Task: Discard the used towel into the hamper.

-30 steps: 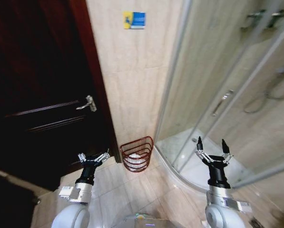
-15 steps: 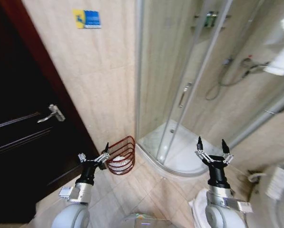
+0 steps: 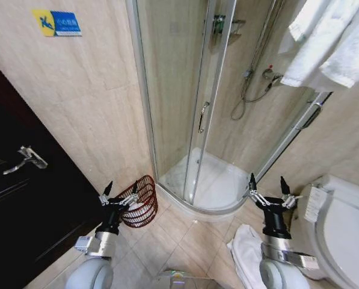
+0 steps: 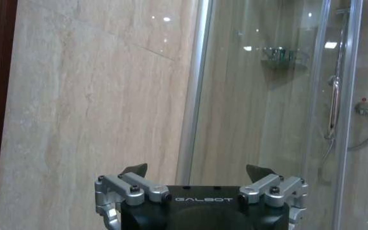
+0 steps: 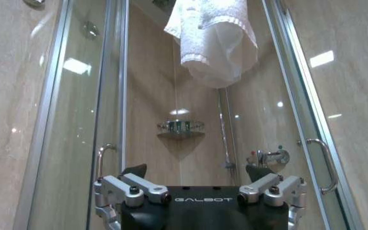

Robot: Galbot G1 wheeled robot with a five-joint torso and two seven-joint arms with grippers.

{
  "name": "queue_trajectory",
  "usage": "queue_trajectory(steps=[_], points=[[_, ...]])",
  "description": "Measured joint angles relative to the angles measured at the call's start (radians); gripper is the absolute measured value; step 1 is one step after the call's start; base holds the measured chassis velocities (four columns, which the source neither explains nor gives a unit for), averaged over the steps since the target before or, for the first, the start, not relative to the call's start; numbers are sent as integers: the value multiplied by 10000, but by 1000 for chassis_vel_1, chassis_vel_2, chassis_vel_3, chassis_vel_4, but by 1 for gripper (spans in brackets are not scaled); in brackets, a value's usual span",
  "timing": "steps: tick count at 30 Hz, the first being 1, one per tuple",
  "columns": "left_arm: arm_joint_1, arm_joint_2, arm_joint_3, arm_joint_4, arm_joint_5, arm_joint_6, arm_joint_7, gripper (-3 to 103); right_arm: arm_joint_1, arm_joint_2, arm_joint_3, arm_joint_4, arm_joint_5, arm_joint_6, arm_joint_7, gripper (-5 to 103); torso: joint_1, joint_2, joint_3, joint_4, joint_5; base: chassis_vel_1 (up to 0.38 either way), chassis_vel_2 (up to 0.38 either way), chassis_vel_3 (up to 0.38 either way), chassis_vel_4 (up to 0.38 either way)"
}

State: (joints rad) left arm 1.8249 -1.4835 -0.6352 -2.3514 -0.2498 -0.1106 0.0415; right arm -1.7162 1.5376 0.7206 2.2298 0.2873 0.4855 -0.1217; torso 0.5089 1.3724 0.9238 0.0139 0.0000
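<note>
The hamper (image 3: 141, 202), a dark red-brown wire basket, stands on the floor against the wall beside the shower corner. My left gripper (image 3: 119, 190) is raised just in front of it, open and empty, and faces the tiled wall in the left wrist view (image 4: 197, 170). A white towel (image 3: 245, 256) lies crumpled on the floor tiles beside my right arm. My right gripper (image 3: 267, 182) is held up above it, open and empty, and faces the shower glass in the right wrist view (image 5: 197, 170). White towels (image 3: 329, 42) hang high on the right, and one hanging towel (image 5: 212, 38) is seen in front of the shower's open gap.
A curved glass shower cabin (image 3: 197, 120) with a raised white tray (image 3: 212, 186) fills the corner ahead. A dark wooden door (image 3: 17, 198) with a lever handle is at the left. A white toilet (image 3: 347, 229) stands at the right. Bare floor tiles (image 3: 179, 235) lie between my arms.
The whole picture has swung: the door and shower slid left, and the hanging towels, toilet and floor towel came into view. Both arms keep the same raised pose, grippers open.
</note>
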Motion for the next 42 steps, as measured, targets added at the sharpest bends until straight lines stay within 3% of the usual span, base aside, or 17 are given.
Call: queue_trajectory(steps=[8, 12, 15, 19, 22, 29, 32, 33, 37, 42], points=[[0, 0, 0, 0, 0, 0, -1, 100, 7, -20, 29, 26, 7, -33, 13, 100, 0, 0, 0, 0, 1, 0, 0, 0, 0], [0, 0, 0, 0, 0, 0, -2, 100, 195, -380, 630, 570, 275, -542, 414, 100, 0, 0, 0, 0, 0, 0, 0, 0, 0], [0, 0, -1, 0, 0, 0, -2, 100, 667, -1295, 2120, 1910, 967, -1795, 1450, 100, 0, 0, 0, 0, 2, 0, 0, 0, 0], [0, 0, 0, 0, 0, 0, -2, 100, 905, -1751, 2875, 2557, 1318, -2437, 1979, 100, 0, 0, 0, 0, -1, 0, 0, 0, 0], [0, -1, 0, 0, 0, 0, -2, 100, 1040, -2021, 3316, 2775, 1529, -2819, 2295, 100, 0, 0, 0, 0, 4, 0, 0, 0, 0], [0, 0, 0, 0, 0, 0, -2, 100, 1120, -2186, 3451, 2785, 1692, -2931, 2352, 100, 0, 0, 0, -2, 2, 0, 0, 0, 0], [0, 0, 0, 0, 0, 0, -2, 100, 1603, -3144, 3994, 2767, 2616, -3336, 2503, 100, 0, 0, 0, -1, 3, 0, 0, 0, 0], [0, 0, 0, 0, 0, 0, -2, 100, 1603, -3144, 3994, 2767, 2616, -3336, 2503, 100, 0, 0, 0, -1, 3, 0, 0, 0, 0], [0, 0, 0, 0, 0, 0, -2, 100, 2422, -4782, 4905, 2750, 4218, -4014, 2742, 100, 0, 0, 0, 0, 2, 0, 0, 0, 0], [0, -1, 0, 0, 0, 0, -2, 100, 2704, -5336, 5211, 2738, 4764, -4242, 2823, 100, 1, 0, 1, 1, 3, 0, 0, 0, 0]])
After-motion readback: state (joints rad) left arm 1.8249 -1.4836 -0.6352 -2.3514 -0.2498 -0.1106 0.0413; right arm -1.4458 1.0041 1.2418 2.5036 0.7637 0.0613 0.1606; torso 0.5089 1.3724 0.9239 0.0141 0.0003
